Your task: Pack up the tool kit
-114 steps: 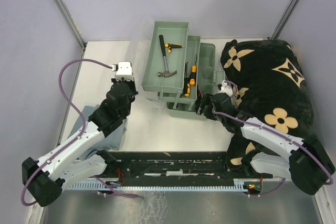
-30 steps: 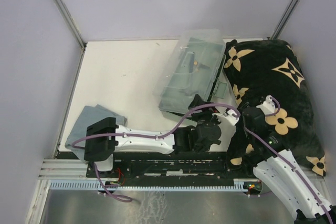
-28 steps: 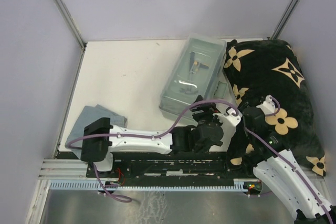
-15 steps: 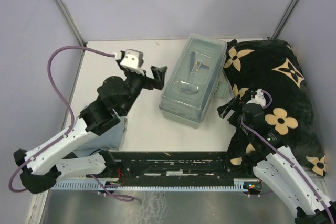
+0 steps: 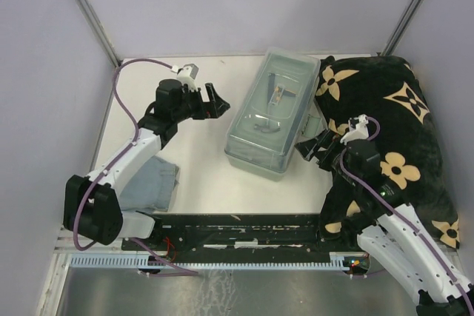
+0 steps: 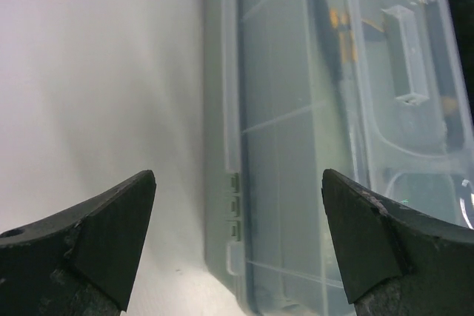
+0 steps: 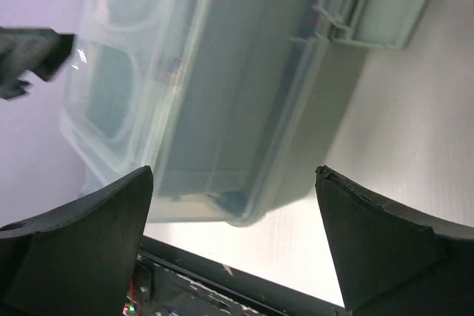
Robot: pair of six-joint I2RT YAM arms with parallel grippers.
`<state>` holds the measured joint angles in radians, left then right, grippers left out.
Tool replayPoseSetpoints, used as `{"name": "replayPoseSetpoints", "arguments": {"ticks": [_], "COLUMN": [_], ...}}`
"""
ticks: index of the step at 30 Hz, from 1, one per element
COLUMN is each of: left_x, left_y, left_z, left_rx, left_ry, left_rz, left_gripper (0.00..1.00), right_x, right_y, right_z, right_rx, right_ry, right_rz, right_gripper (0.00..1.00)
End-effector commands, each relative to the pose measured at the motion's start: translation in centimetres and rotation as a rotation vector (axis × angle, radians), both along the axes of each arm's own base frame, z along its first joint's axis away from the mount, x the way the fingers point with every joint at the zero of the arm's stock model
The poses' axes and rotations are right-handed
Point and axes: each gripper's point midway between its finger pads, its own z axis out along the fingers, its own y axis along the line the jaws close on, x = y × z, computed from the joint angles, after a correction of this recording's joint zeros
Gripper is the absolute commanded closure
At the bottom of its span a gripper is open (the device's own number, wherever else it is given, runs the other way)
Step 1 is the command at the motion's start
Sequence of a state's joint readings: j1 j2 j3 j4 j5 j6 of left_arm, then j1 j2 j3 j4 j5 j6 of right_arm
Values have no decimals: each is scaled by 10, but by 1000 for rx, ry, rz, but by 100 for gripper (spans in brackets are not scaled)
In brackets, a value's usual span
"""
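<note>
Your toolbox (image 5: 272, 112) sits shut on the white table (image 5: 192, 160), lying on a slant with its far end touching the black flowered blanket (image 5: 385, 109). The translucent lid (image 5: 275, 98) is down over the body and the fold-out trays no longer show. Through the lid you can make out dark shapes and some orange marks (image 6: 337, 18), which I take to be tool handles (too hazy to name each tool). No hammer, screwdriver or pliers lies loose anywhere around the toolbox.

Your left gripper (image 5: 215, 103) hangs just off the toolbox's left long side with its jaws spread wide, holding nothing and touching nothing. Your right gripper (image 5: 311, 149) is at the toolbox's near right corner, over the blanket's edge. Its jaws are also spread wide and empty, and they are clear of the box.

By my reading the packing is nearly done, with the tools in, the trays folded and the lid closed. The fastening is what I can't vouch for. On the toolbox's right side a grey-green flap (image 7: 378, 5) stands out from the wall, and it may be a latch not yet snapped home. The small clips (image 6: 233, 205) along the left side look flush, but I can't tell whether they are locked. The folded grey-blue cloth (image 5: 152, 183), well to the near left of the toolbox, is not your concern.
</note>
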<state>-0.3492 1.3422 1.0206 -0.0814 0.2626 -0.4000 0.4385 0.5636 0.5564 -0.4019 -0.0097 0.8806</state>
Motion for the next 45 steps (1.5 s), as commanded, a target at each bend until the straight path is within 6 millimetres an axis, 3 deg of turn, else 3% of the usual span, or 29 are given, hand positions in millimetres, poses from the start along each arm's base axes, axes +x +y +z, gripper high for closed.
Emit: {"name": "replayPoseSetpoints", "arguments": {"ticks": [1, 6, 11, 13, 16, 21, 27, 32, 36, 40, 45], "left_x": [-15, -25, -33, -39, -50, -78, -128, -132, -137, -140, -146], "left_y": [-43, -53, -57, -59, -57, -44, -36, 3, 17, 23, 26], "left_z": [34, 23, 10, 5, -4, -14, -24, -46, -42, -38, -38], "left_rx": [-237, -269, -267, -272, -270, -292, -305, -192, -190, -186, -148], "left_ry": [-56, -34, -4, 12, 49, 32, 47, 81, 65, 71, 87], "left_rz": [-196, -270, -321, -340, -350, -294, -290, -63, 6, 35, 22], "left_gripper": [1, 1, 8, 12, 27, 43, 46, 45, 45, 46, 45], "right_x": [22, 54, 65, 60, 46, 27, 8, 5, -3, -18, -28], "right_y": [11, 43, 58, 73, 90, 101, 137, 143, 147, 154, 146], "right_z": [53, 48, 16, 14, 7, -25, -31, -49, -39, -13, 3], "right_rx": [51, 41, 59, 119, 169, 120, 52, 21, 37, 81, 97], "right_ry": [-79, 31, 145, 122, 94, 146, 159, 207, 186, 108, 56], "right_rz": [-6, 74, 91, 169, 269, 341, 480, 459, 480, 528, 524], "right_gripper": [1, 1, 1, 1, 2, 7, 8, 8, 8, 8, 7]}}
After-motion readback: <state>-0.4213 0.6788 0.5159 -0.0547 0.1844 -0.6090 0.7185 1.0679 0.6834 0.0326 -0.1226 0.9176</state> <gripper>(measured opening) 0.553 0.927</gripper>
